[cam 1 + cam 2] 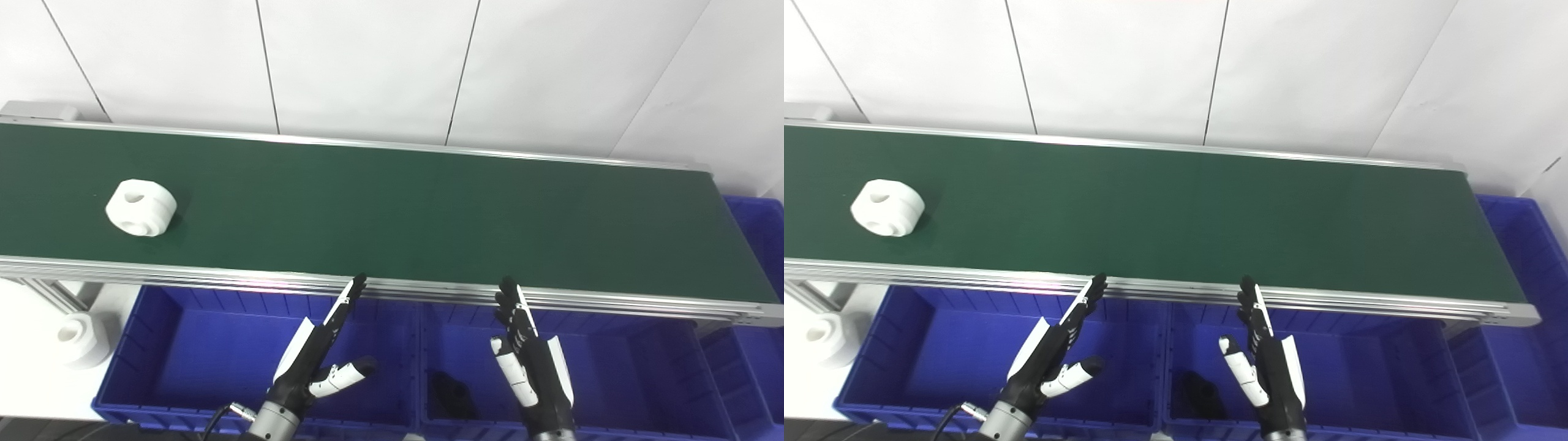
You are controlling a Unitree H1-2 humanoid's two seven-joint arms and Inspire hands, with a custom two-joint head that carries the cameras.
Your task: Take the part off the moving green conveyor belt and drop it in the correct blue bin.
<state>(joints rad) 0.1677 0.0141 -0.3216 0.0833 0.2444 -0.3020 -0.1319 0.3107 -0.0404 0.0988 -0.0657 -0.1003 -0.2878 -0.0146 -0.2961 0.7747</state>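
Observation:
A white round part [141, 207] with holes lies on the green conveyor belt [398, 214] near its left end. My left hand [321, 346] is open and empty, held above the left blue bin [184, 343] just in front of the belt's near rail. My right hand [530, 361] is open and empty above the middle blue bin [612, 367]. Both hands are far to the right of the part.
A dark object [453, 395] lies in the middle bin. Another white part [79, 337] sits on the white surface left of the bins. A third blue bin [759, 245] stands past the belt's right end. A white panelled wall is behind.

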